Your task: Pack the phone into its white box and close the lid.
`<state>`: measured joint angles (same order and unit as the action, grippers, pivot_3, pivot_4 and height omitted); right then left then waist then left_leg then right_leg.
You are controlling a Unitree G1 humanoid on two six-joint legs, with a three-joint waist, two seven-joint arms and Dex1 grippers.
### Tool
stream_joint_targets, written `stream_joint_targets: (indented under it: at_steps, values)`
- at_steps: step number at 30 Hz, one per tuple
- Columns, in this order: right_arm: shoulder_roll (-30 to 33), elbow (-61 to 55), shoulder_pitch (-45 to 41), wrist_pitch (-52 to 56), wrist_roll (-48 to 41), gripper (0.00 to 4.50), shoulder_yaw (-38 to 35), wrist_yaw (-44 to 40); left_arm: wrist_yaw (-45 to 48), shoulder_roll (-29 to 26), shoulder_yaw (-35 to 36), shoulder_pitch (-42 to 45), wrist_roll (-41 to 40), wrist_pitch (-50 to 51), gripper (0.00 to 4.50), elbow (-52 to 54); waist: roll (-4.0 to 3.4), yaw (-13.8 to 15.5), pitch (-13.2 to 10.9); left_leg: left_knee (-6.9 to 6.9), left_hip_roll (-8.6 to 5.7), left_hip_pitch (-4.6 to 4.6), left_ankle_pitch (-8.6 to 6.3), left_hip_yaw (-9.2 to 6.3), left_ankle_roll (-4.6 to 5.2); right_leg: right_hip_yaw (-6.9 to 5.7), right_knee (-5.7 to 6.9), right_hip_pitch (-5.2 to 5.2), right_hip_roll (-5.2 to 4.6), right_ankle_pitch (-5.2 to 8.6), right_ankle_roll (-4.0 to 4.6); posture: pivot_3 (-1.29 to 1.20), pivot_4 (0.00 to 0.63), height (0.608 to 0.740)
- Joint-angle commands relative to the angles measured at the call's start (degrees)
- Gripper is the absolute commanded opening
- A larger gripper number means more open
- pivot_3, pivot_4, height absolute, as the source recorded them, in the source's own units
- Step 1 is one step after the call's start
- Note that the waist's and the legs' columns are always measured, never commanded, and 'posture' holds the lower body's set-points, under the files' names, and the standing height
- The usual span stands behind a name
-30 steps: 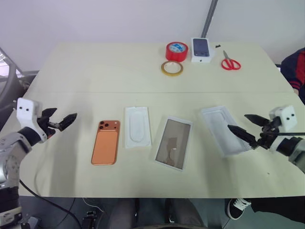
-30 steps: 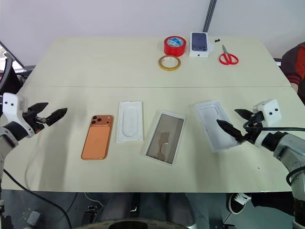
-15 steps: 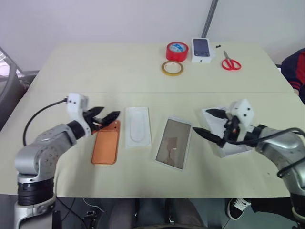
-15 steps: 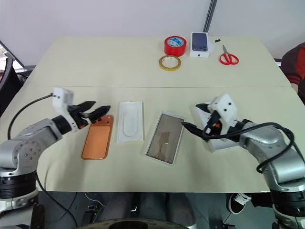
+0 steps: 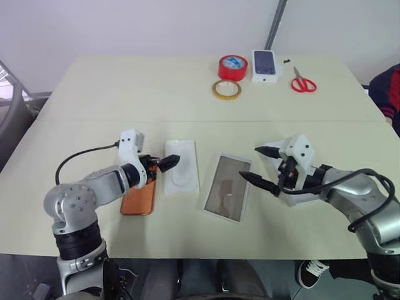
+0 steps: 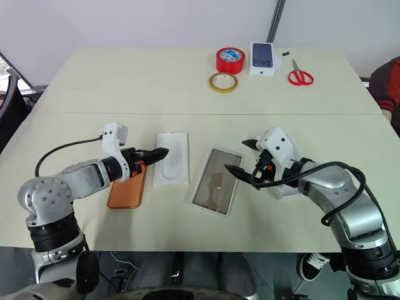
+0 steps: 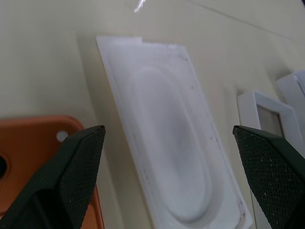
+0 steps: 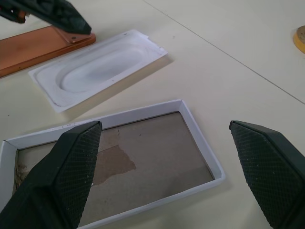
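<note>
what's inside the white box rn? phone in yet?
Nothing is in it. The white box lies open, showing a bare brownish bottom with a darker stain. The phone lies on the table apart from it, past a white moulded insert, its camera corner covered by the left gripper.

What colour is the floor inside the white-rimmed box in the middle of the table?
Brownish grey with a darker patch; the white box shows it best in the right wrist view.

No words, numbers or brand marks can be read anywhere. The small white cardboard box [image 5: 265, 65] at the far edge of the table carries a printed picture of a dark phone, with no legible lettering. The red roll of tape [image 5: 232, 67] beside it bears a pale blue-and-white label, too small to read.
</note>
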<state>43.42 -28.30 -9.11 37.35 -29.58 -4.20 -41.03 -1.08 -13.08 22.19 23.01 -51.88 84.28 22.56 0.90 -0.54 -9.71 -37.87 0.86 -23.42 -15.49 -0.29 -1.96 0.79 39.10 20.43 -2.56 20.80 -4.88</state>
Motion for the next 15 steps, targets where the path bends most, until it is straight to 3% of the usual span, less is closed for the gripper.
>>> stream_joint_targets:
  at_steps: [1, 12, 15]
  values:
    - [0.2, -1.39, -0.04, -0.88, 0.22, 4.48, -0.82, -0.26, -1.91, 1.62, 0.08, 1.51, 0.35, 2.61, 4.5, 2.17, 0.0, -0.01, 0.0, 0.0, 0.0, 0.0, 0.0, 0.0, 0.0, 0.0, 0.0, 0.0, 0.0, 0.0, 0.0, 0.0, 0.15, 0.74]
    - [2.28, -2.3, 0.03, -0.52, 0.6, 4.48, 0.16, -2.68, -5.91, 7.92, 2.2, 3.25, 2.51, 8.22, 4.5, 0.45, -0.01, 0.09, 0.0, -0.01, -0.01, 0.01, 0.1, 0.0, -0.18, 0.01, 0.0, -0.03, 0.01, 0.0, 0.0, 0.0, 0.15, 0.74]
    - [4.95, -4.82, 0.43, 1.69, 0.65, 4.5, 2.68, -4.45, -6.65, 8.46, 2.72, 3.29, 3.32, 8.22, 3.62, -0.18, 0.0, 0.19, 0.0, -0.02, -0.03, 0.01, 0.1, 0.0, -0.18, 0.01, -0.01, -0.03, 0.0, 0.0, 0.0, 0.0, 0.15, 0.74]
